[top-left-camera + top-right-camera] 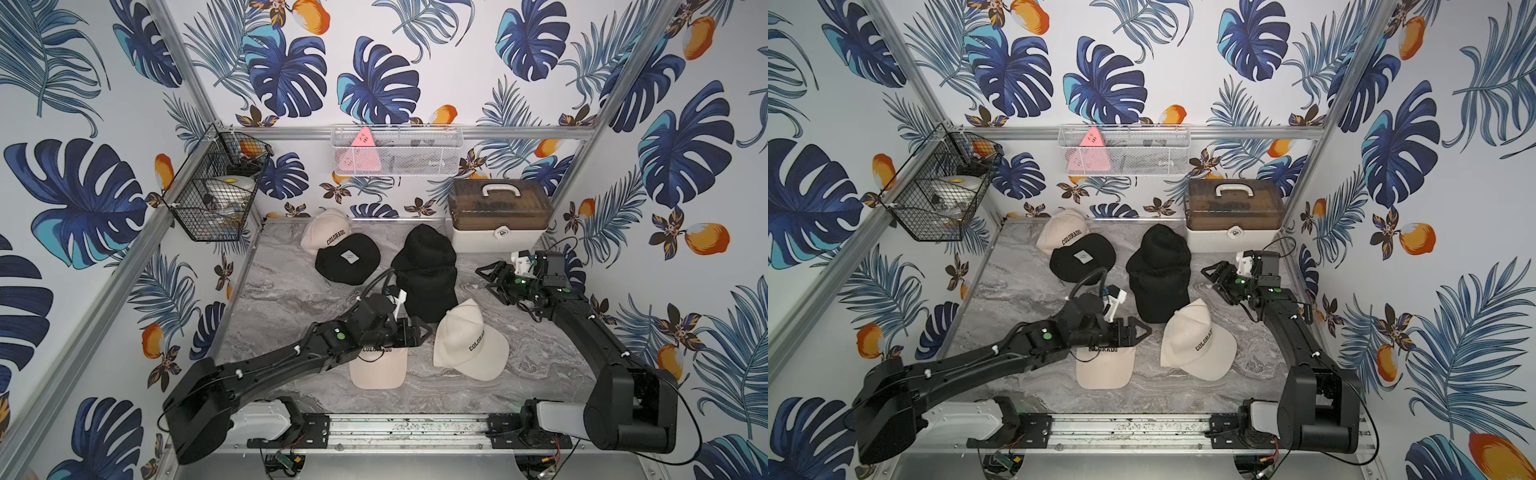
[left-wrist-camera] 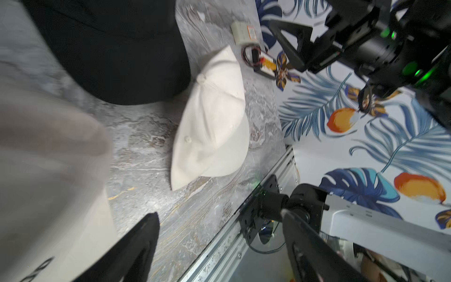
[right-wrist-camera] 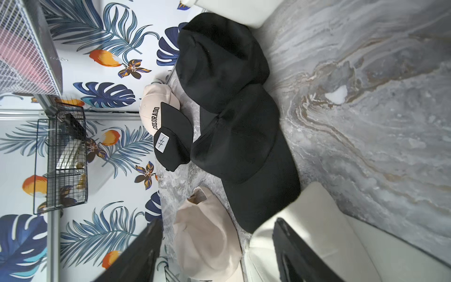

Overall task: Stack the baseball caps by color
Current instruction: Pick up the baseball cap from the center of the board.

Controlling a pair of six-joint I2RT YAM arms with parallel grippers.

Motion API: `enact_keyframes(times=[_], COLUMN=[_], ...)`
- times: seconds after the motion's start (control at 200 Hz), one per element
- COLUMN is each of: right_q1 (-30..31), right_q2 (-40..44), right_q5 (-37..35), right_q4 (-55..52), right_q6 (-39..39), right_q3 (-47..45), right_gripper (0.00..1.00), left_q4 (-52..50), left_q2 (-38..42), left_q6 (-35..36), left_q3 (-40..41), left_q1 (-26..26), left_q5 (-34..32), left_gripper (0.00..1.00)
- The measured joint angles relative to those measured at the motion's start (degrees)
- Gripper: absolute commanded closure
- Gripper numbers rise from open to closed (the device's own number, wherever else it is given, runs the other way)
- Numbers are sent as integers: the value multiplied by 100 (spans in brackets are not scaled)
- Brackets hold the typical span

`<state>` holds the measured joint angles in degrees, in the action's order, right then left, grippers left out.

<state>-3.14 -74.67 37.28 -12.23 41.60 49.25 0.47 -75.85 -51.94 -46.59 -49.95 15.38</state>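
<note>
Step, as judged: pick up near cream cap (image 1: 378, 368) with left fingers (image 2: 136, 249) and set it on second cream cap (image 1: 469, 340), just beside it on the table (image 1: 291, 299).

Left fingers spread wide, empty, hovering over the near cap's crown.

To do well:
- Lower onto the crown's edge and pinch one fold of fabric only.
- Lift clear before crossing.
- Lay down crown over crown, brims the same way.
- Soft fabric, likely to sag, so go slow.

Elsewhere: two black caps (image 1: 424, 270) overlapping mid-table. Tagged black cap (image 1: 347, 257) lapping onto back cream cap (image 1: 326, 230) at the rear.

Left arm (image 1: 266, 370) stretched low across the front, wrist level. Right arm (image 1: 582, 316) bent, set back at the side. Right fingers (image 3: 297, 256) apart, holding nothing, aimed toward the black caps.
</note>
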Motion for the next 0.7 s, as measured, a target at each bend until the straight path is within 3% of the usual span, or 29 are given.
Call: enact_keyframes(times=[0.255, 0.701], right_q1=[-149, -151], right_q2=[485, 1300], right_q5=[179, 245], right_q4=[50, -264], right_q6=[149, 149], right_q3=[-354, -612], right_gripper=[25, 23], left_q4=[645, 632], left_q2=[-1814, -3316], left_q6=[380, 964], left_q3=[-866, -1779], left_q1=[-236, -188], left_q5=[87, -170], left_gripper=[11, 10])
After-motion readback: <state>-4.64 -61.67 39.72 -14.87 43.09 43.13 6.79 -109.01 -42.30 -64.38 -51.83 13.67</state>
